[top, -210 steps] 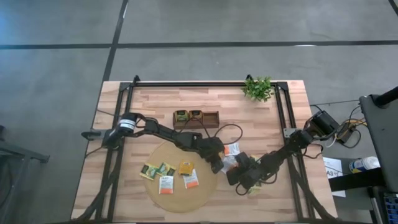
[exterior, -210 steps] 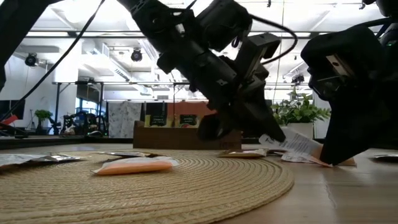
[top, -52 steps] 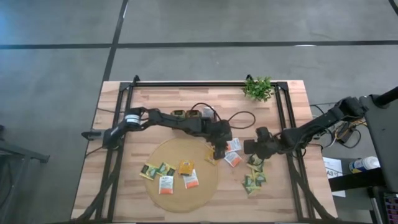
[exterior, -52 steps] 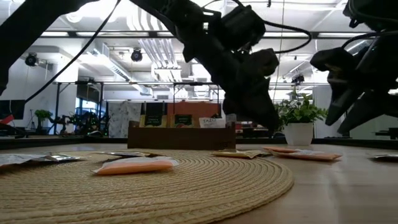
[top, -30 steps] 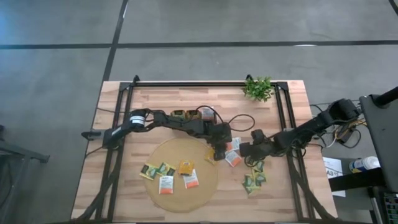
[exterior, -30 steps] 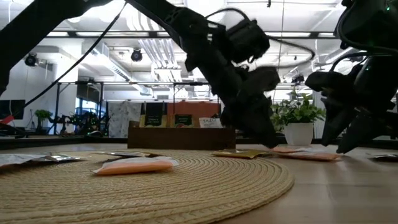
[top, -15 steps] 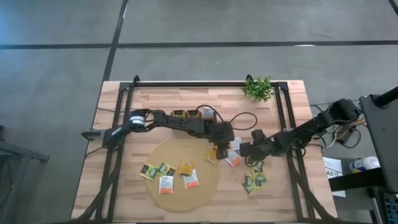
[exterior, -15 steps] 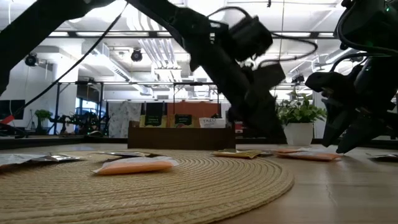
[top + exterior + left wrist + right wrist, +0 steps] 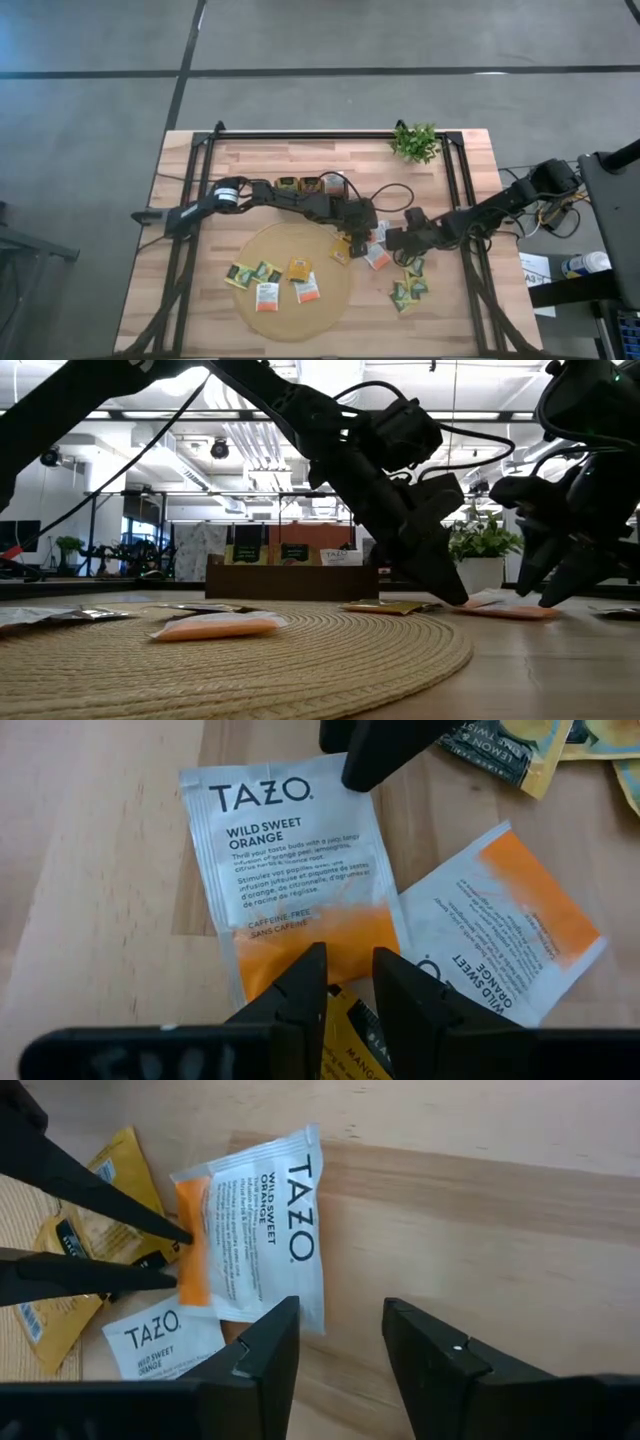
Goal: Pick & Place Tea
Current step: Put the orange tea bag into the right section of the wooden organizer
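Observation:
A white tea sachet with an orange end (image 9: 290,850) lies flat on the wood just right of the round tan mat (image 9: 290,305). My left gripper (image 9: 347,965) reaches down to its orange end with a narrow gap between the fingers, also seen in the high view (image 9: 365,238). A second white sachet (image 9: 500,930) and a yellow one (image 9: 340,250) lie beside it. My right gripper (image 9: 340,1330) hangs open just right of the white sachet (image 9: 260,1220), over bare wood. Several more sachets lie on the mat. My left gripper sets both fingertips (image 9: 185,1238) against the edge of the sachet's orange end (image 9: 300,935), slanting down from the table's left. The fingers are apart and nothing is pinched between them. The sachet lies on the table; its end toward the gripper looks slightly raised in the low view.
The dark brown tray (image 9: 315,187) with upright sachets stands behind the mat. A small green plant (image 9: 415,142) is at the far right. Green and yellow sachets (image 9: 408,285) lie near the right gripper. The two grippers are close to each other.
My left gripper has sunk toward the table, bringing its fingertips down to the white sachet's orange end.

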